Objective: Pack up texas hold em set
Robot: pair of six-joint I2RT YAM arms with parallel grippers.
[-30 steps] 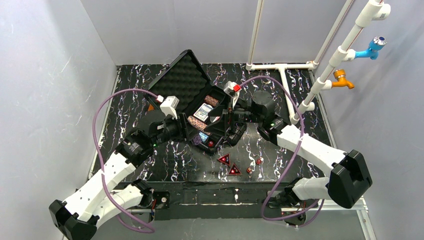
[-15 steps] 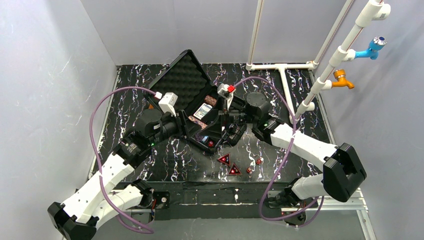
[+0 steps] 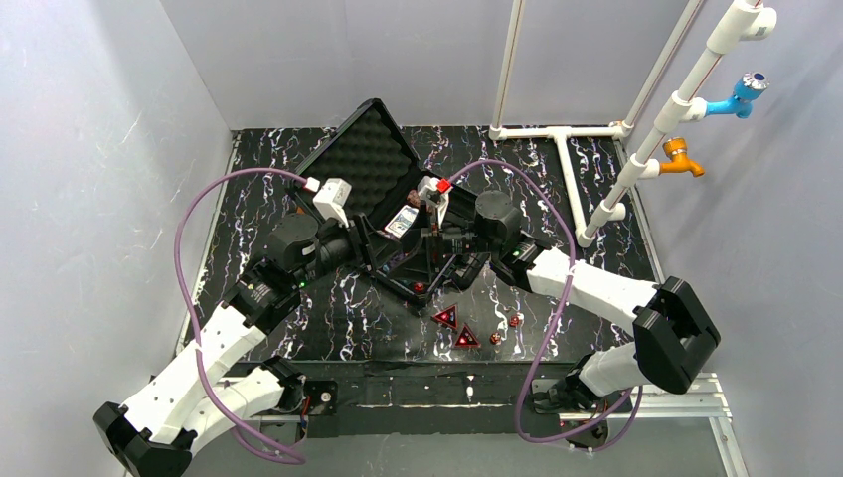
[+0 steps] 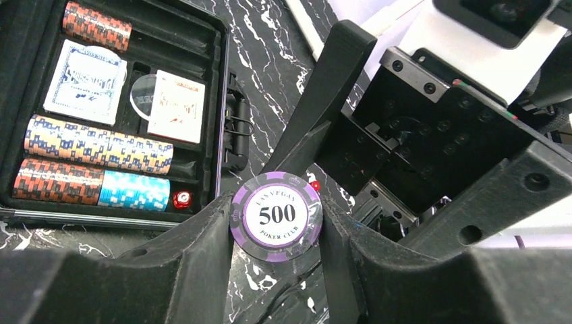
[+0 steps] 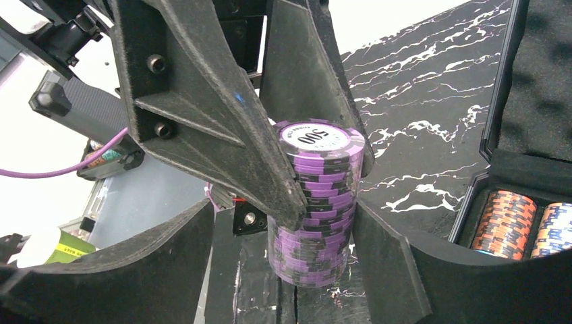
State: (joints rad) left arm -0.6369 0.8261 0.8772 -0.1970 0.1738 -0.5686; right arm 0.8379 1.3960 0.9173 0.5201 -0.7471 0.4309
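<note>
The right arm has swung left by the open case (image 3: 366, 144), where the left claw (image 4: 276, 219) pinches the purple chip stack (image 5: 317, 196); the right claw (image 5: 297, 229), spread around it, should clamp squarely before any release

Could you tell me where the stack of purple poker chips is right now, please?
The purple chip stack is clamped in the left gripper, just right of the open case in the left wrist view, with the right gripper straddling it.
</note>
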